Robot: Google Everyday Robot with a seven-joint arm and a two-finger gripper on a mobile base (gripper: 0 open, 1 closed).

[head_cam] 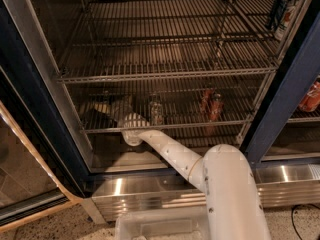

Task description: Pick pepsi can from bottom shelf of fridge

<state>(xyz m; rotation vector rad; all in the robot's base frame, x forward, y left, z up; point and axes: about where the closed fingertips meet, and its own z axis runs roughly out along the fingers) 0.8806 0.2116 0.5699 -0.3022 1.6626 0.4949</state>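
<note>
The fridge [30, 84] stands open with its wire racks in view. My gripper [111, 108] reaches into the left part of the bottom shelf [200, 125], below the rods, with the white arm [170, 151] coming in under the front rail from the lower right. I cannot make out the pepsi can on this shelf; the spot around the gripper is dark and partly hidden by it. A clear, silvery bottle-like container [156, 109] stands just right of the gripper.
Two red cans [211, 104] stand at the right of the bottom shelf. A dark can [281, 6] stands at the far right of an upper rack. A brighter wire rack [165, 59] lies above. A red can [311, 96] shows beyond the blue frame post [280, 104].
</note>
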